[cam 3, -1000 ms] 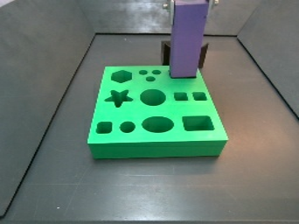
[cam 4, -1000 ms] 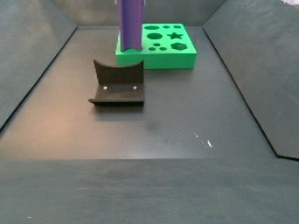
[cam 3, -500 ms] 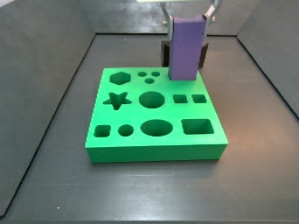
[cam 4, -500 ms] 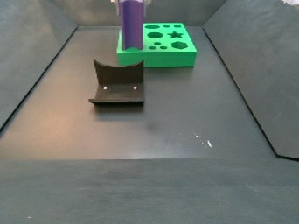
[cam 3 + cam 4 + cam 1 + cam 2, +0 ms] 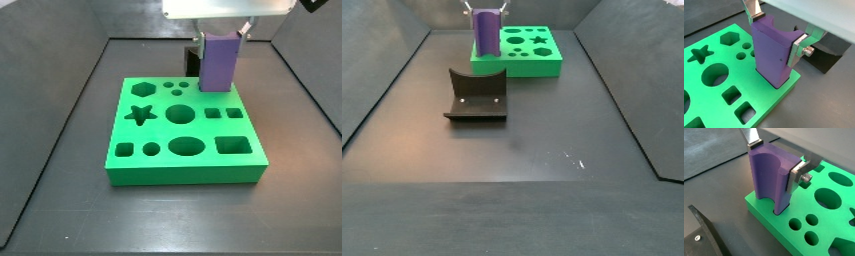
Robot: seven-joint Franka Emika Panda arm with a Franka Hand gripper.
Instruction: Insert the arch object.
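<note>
The arch object [image 5: 771,55] is a tall purple bar with a rounded concave groove down one side [image 5: 767,178]. It stands upright with its lower end in a slot at the corner of the green holed board [image 5: 724,57] nearest the fixture. My gripper [image 5: 776,32] is shut on its upper end, one silver finger on each side, in both wrist views [image 5: 775,158]. In both side views the arch object [image 5: 219,62] [image 5: 485,35] rises from the board [image 5: 201,130] [image 5: 543,68] under the gripper [image 5: 221,35].
The dark fixture [image 5: 476,95] stands on the floor beside the board, close to the slot's corner [image 5: 827,52] [image 5: 701,228] [image 5: 194,55]. The board has several other holes: star, hexagon, circles, squares. Grey walls enclose the dark floor.
My gripper has come down with the purple arch object. The piece now shows much shorter above the board, its lower end sunk into the slot.
</note>
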